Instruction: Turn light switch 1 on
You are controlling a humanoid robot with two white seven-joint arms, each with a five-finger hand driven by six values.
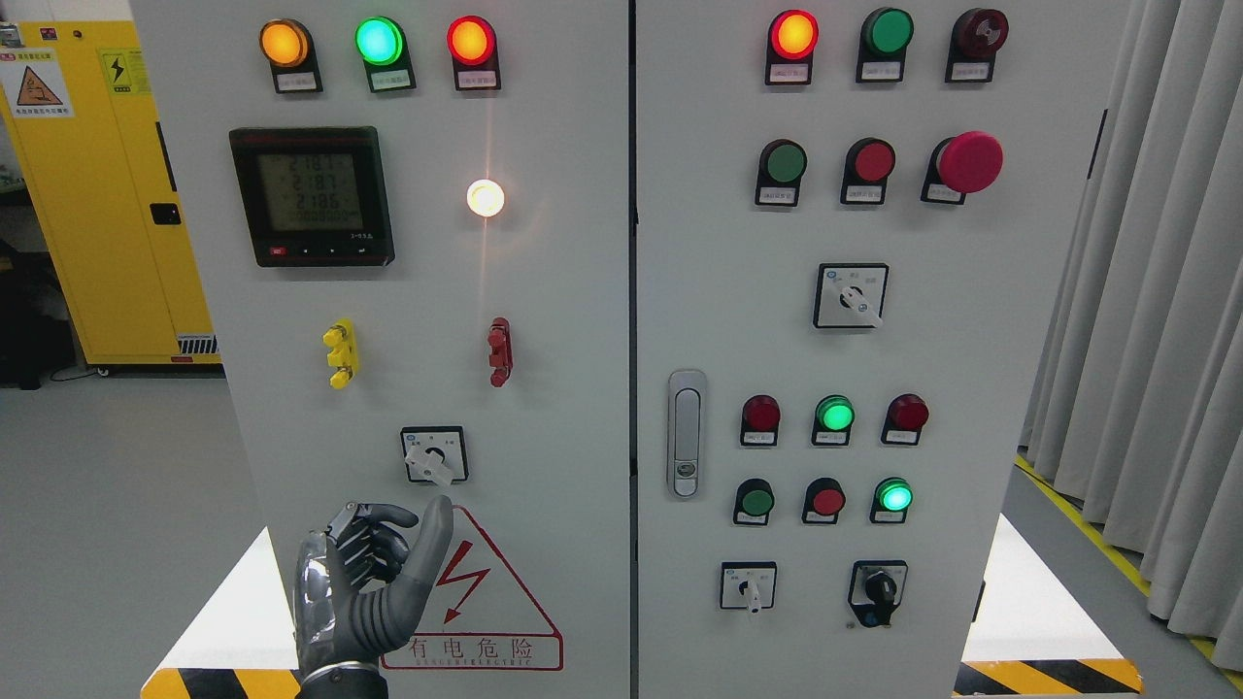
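Presently, in the head view, the left hand (374,573) is rising from the bottom edge left of the middle, in front of the grey control cabinet (563,388). Its four fingers (374,544) are curling loosely toward the palm while the thumb (432,529) is pointing upward; the hand is grasping nothing. The thumb tip is sitting just below the rotary switch (434,454), the white-handled selector on the left door, without visibly touching it. That switch is lying above the red-bordered electrical hazard triangle (486,602), which the hand is partly covering. Higher on the same door, a white lamp (486,198) is glowing brightly beside the digital meter (311,196), and amber, green and red indicator lamps (379,41) are shining along the top. A yellow handle (341,353) and a red handle (499,351) are standing between meter and switch. On the right door, a large red mushroom button (969,161) is projecting near the upper right. A yellow cabinet (107,194) is standing behind, at the left.
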